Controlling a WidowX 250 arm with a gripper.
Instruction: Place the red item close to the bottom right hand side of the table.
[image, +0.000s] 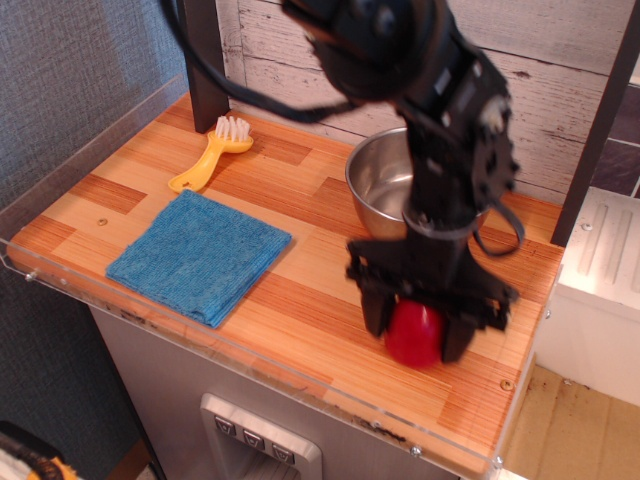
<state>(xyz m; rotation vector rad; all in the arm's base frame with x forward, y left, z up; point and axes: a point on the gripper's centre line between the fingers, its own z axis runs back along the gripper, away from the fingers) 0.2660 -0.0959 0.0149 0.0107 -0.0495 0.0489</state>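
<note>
Lying at left, a blue cloth (200, 256) and yellow brush (211, 153) sit well apart from the work; a steel bowl (385, 182) stands at the table's back right. At right, the gripper (415, 335) has its fingers closed around the red cup (414, 333), holding it low near the table's (330, 300) front right corner, apparently to set it down there.

Gripper (416, 333) gripping red item (414, 333) betw both jaws, low over table (330, 345) nr front-right corner. Steel bowl (382, 181) sitting behind arm; blue cloth (199, 255) lying front-left; yellow brush (211, 155) lying back-left.
</note>
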